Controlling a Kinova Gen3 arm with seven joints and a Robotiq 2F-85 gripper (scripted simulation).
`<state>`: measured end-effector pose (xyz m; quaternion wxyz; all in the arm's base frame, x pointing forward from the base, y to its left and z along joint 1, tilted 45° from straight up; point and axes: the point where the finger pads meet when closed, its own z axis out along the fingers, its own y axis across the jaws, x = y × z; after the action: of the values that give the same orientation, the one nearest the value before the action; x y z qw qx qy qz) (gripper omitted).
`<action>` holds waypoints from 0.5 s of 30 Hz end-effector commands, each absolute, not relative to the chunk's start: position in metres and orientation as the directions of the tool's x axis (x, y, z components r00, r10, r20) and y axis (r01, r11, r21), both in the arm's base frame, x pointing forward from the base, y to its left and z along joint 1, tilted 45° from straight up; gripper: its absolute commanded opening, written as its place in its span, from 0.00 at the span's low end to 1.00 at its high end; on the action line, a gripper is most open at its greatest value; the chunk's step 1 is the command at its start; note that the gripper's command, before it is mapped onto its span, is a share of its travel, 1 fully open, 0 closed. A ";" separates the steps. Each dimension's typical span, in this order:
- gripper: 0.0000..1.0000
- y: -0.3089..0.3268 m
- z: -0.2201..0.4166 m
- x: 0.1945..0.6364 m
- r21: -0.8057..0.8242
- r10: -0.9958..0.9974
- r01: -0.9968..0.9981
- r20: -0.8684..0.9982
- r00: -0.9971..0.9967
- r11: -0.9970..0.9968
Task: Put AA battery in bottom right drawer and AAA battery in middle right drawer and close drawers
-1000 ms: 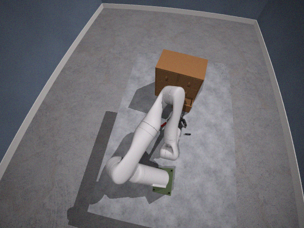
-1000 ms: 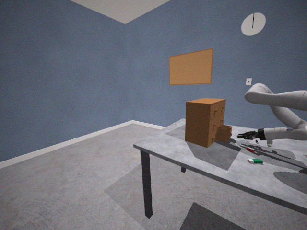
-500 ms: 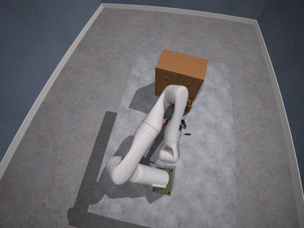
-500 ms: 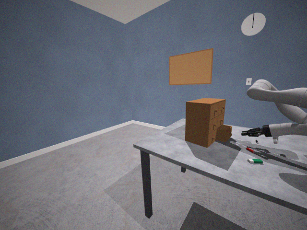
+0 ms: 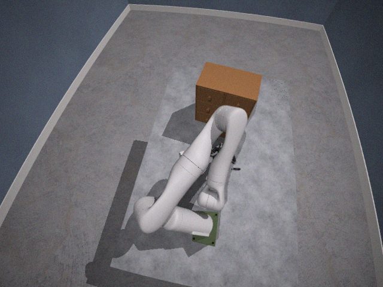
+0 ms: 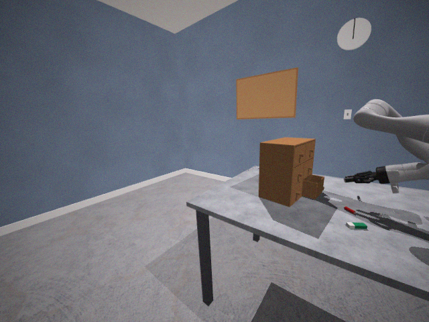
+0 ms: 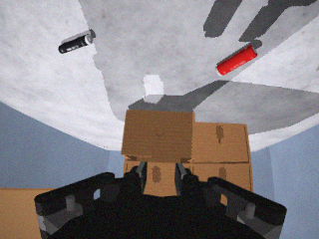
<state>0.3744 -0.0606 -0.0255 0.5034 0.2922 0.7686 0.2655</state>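
The black battery [image 5: 236, 168] [image 6: 358, 198] [image 7: 75, 44], which I take for the AAA, and the larger red battery [image 6: 349, 210] [image 7: 237, 61], probably the AA, lie on the table. The gripper [image 5: 219, 148] [image 6: 346, 179] [image 7: 160, 171] hovers above, fingers partway open, nothing between them. Either battery could roll if a finger clips its side during a low reach. Beyond, the bottom right drawer [image 6: 312, 188] [image 7: 159, 134] juts out; pulling it farther could make it droop or drop free. A hard or crooked push could jam it or shift the chest [image 5: 228, 80] [image 6: 277, 170] [image 7: 219, 144].

The gripper [image 5: 220, 146] [image 6: 346, 179] [image 7: 160, 171] has lifted higher and backed off from the open drawer [image 5: 222, 134] [image 6: 312, 188] [image 7: 158, 135]
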 end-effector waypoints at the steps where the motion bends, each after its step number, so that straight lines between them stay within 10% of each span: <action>1: 0.33 -0.069 -0.022 0.372 0.700 0.720 0.193 -0.621 -0.310 0.687; 15: 0.33 -0.069 -0.020 0.373 0.707 0.723 0.183 -0.617 -0.312 0.683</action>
<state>0.3722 -0.0676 -0.0211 0.5047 0.2973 0.7656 0.2659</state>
